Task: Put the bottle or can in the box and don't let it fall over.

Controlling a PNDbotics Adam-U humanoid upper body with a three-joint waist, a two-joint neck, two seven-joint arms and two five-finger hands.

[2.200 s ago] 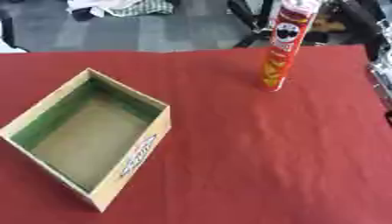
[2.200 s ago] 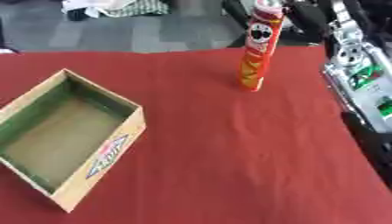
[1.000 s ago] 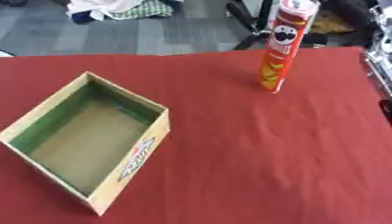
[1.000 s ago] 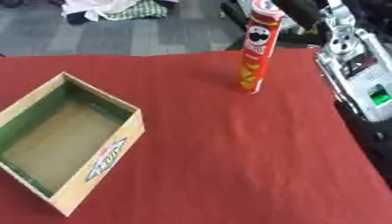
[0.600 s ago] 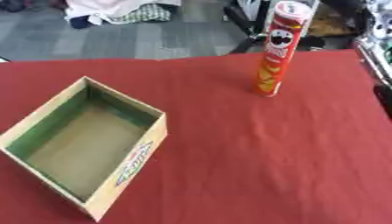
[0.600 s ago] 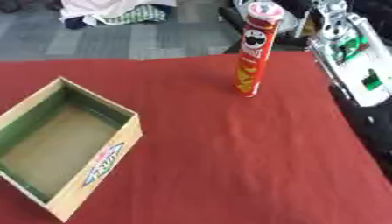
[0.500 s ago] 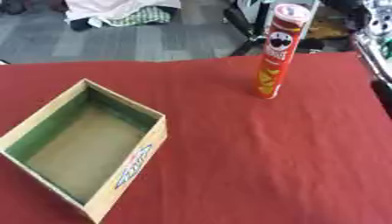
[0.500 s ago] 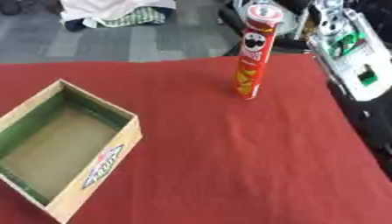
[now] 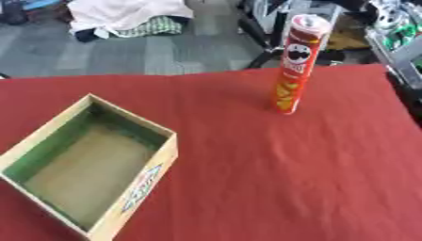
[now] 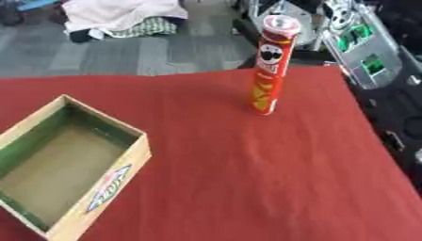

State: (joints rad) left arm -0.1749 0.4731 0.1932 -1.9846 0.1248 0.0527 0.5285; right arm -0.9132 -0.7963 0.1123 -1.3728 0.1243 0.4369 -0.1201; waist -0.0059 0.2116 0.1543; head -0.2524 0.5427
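A tall red crisp can point(image 9: 294, 65) with a silver top stands upright on the red table, far right, near the back edge. An open cardboard box point(image 9: 124, 123) with green inner walls and a bare brown floor lies at the near left, well apart from the can. A silver and green part of my right arm or hand point(image 10: 362, 52) rises at the right edge, just right of the can and not touching it; black arm parts continue below it. My left hand shows in neither view.
The red cloth point(image 10: 247, 179) spreads between box and can. Beyond the table's back edge lie grey floor, a heap of cloth point(image 9: 128, 19) and chair legs point(image 9: 263, 42). The table's right edge point(image 10: 371, 132) runs close to the can.
The whole picture has shifted, so the camera has moved. Can and box keep their places on the cloth. The silver part at the right edge now shows higher, beside the can's top.
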